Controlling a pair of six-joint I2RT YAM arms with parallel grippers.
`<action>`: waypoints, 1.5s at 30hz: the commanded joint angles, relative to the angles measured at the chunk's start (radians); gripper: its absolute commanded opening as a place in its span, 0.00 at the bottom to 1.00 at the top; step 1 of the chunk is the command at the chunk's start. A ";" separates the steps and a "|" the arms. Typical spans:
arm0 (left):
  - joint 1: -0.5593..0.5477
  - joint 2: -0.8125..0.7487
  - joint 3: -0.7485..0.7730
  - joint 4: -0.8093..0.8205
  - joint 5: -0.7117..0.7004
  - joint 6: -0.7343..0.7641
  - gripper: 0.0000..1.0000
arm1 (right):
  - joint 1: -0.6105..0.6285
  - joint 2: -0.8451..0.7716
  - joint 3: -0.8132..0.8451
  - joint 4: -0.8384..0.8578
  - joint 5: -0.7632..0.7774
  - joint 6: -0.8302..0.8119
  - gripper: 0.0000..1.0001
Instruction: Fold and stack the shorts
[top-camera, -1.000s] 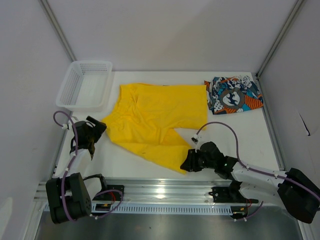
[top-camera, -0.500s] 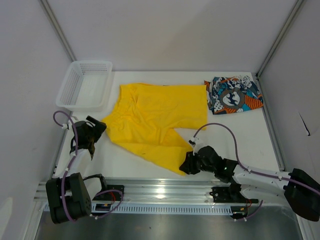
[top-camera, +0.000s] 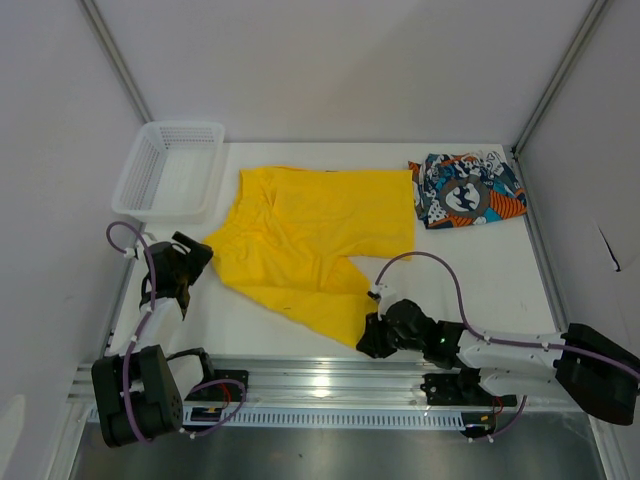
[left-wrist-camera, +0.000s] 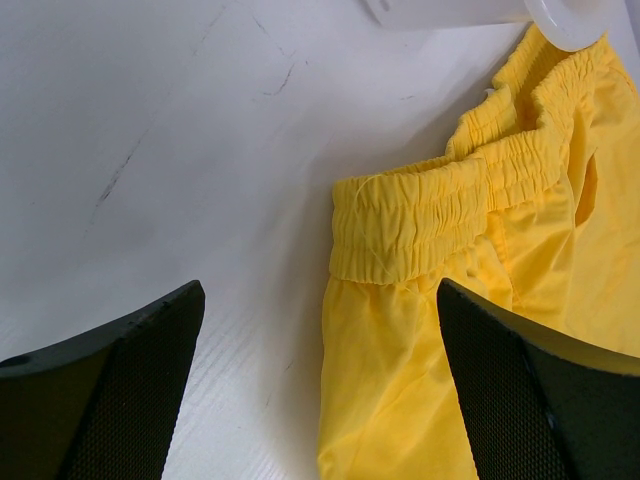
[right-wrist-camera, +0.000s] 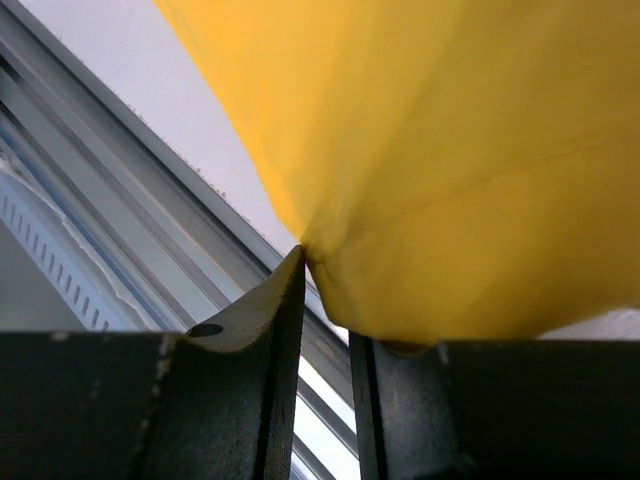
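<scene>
A: What changed?
B: The right gripper (top-camera: 368, 338) shifted slightly toward the near edge of the worktop (top-camera: 480, 270) while its jaws narrowed. They now pinch the near leg hem of the yellow shorts (top-camera: 310, 235).
A: Really held?
B: The wrist view shows cloth puckered into the gap, so it looks gripped.
A: And the left gripper (top-camera: 190, 262)?
B: It hasn't moved. Its jaws are spread wide just beside the waistband corner, not touching.
A: Task status?
B: The yellow pair lies flat and unfolded mid-worktop, and the printed shorts (top-camera: 465, 190) sit bunched far right. Nothing is stacked, and the first fold is probably next.
</scene>
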 joint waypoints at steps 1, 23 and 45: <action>0.012 0.004 0.038 0.024 0.009 -0.003 0.99 | 0.030 0.038 0.028 0.054 0.044 -0.018 0.25; 0.006 0.069 0.035 0.117 0.062 -0.043 0.88 | -0.437 -0.216 0.203 -0.297 -0.258 0.005 0.00; -0.074 0.067 -0.030 0.215 0.047 -0.092 0.38 | -0.889 0.230 0.277 -0.070 -0.482 -0.019 0.00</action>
